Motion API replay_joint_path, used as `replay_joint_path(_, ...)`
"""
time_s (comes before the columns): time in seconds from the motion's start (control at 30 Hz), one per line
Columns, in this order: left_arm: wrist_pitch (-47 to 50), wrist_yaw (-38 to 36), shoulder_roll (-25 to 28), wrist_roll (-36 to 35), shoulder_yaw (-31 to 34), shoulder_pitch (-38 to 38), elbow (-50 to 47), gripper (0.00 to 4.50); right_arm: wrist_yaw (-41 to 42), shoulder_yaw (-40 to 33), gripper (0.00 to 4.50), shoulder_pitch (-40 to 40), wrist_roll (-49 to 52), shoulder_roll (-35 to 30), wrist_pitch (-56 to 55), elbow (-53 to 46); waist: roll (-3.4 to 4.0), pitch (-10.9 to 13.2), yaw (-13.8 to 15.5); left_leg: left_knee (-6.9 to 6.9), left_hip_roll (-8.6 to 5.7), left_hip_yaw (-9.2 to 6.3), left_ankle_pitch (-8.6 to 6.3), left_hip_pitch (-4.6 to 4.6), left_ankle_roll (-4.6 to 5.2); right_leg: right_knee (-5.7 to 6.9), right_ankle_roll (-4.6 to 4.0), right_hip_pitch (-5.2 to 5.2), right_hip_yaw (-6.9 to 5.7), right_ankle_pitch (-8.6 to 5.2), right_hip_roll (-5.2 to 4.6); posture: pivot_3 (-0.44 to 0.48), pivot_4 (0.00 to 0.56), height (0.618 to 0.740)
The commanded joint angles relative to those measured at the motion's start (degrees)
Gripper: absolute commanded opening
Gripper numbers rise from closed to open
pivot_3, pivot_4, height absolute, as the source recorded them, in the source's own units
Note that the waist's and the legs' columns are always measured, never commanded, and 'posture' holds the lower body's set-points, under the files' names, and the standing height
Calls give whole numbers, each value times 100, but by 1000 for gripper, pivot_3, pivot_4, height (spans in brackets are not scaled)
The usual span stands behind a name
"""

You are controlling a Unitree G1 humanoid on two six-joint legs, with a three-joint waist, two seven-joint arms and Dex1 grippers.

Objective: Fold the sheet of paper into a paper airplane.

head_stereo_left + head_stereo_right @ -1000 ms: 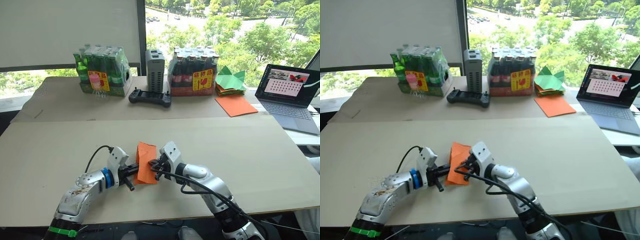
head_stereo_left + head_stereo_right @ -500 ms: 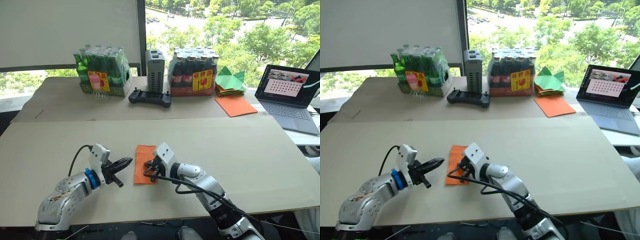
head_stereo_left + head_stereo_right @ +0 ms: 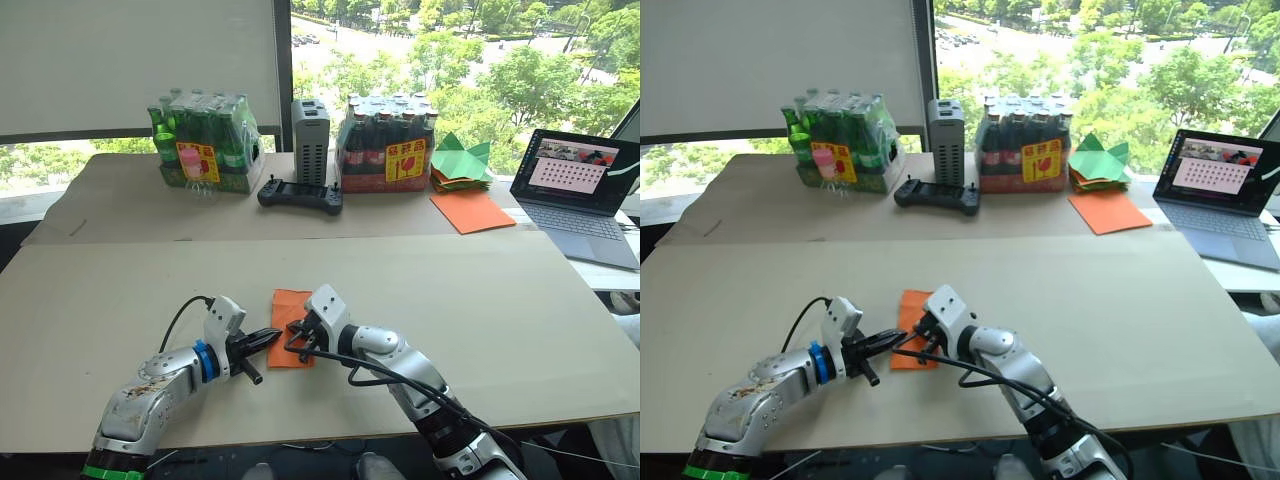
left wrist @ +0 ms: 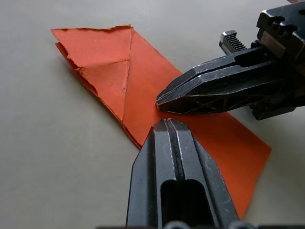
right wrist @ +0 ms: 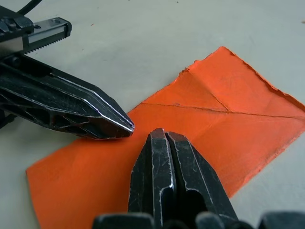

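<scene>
**Both grippers closed over the folded orange strip, tips nearly meeting**

On the far left of the rear table stood a green bottle pack [image 3: 204, 143]; unrelated to the work.

Left gripper [image 3: 268, 339]: fingers pressed together, nothing between them. Its tip sat at the near left edge of the sheet of paper [image 3: 291, 315], pointing in toward the right arm.

The paper lay flat on the front table [image 3: 120, 290], between the two arms and near the table's front edge. It was folded into a narrow strip whose long axis ran away from the robot. The far end carried diagonal creases and layered flaps [image 4: 107, 62]; the near end was a plain single panel.

Right gripper [image 3: 297, 332]: fingers likewise pressed together, gripping nothing, the tip resting on or just above the near half of the strip. In the wrist views the two tips pointed at each other and were almost touching over the paper.

Judgement: the right arm was the nearer, already over the sheet; the left reached only its edge. The next fold would probably need one tip pinning the near panel.

To the right at the back lay a smooth orange sheet [image 3: 472, 211] and a laptop [image 3: 583, 190].
</scene>
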Motion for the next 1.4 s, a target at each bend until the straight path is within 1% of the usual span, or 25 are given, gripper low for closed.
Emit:
replay_joint_path(0.03,-254,-80,7,250,-112,-116,358,0,-77,-130,29,155,-44,-90,117,-207,1,0,5,0,0,0,0,0,0,0,0,0,0,0,0,0,150,740)
replay_joint_path(0.17,-374,-155,-73,387,-292,-132,575,0,-55,-194,29,295,22,-212,215,-589,10,-9,22,0,-4,0,0,3,0,-1,1,6,0,0,-3,0,150,740)
replay_joint_path(0.33,-431,-191,-105,448,-350,-116,631,0,163,-357,29,379,302,-404,582,-1283,24,-17,25,0,-6,0,0,9,0,-1,1,12,0,-1,-4,0,150,740)
replay_joint_path(0.43,-411,-202,-112,461,-347,-101,606,0,245,-298,29,411,302,-527,639,-1336,28,-20,22,0,-5,0,0,14,0,-1,2,16,0,-1,-2,0,150,740)
replay_joint_path(0.7,-347,-178,-108,462,-320,-73,495,0,238,-70,29,509,73,-563,333,-668,29,-22,15,0,-5,1,0,20,0,-3,3,23,1,-2,-2,0,150,740)
replay_joint_path(0.9,-296,-143,-67,431,-266,3,344,0,49,-159,29,451,-128,-464,23,-92,29,-23,10,-1,-4,0,0,43,0,-7,4,48,0,-2,-2,0,150,740)
replay_joint_path(1.03,-234,-105,-49,413,-230,89,197,0,-131,-320,29,307,-171,-348,-153,284,29,-23,1,-9,-3,1,-2,91,2,-19,8,97,0,-7,-2,0,150,740)
replay_joint_path(1.23,-185,-63,-44,399,-158,118,112,0,-171,-451,29,101,-177,-337,-352,675,29,-23,1,-10,-4,2,-2,94,2,-19,8,99,0,-8,-2,0,150,740)
replay_joint_path(1.4,-178,-75,-35,413,-152,98,109,0,-269,-499,29,-126,-181,-177,-459,926,29,-23,-1,-10,-3,1,-2,94,2,-19,8,99,1,-8,-2,0,150,740)
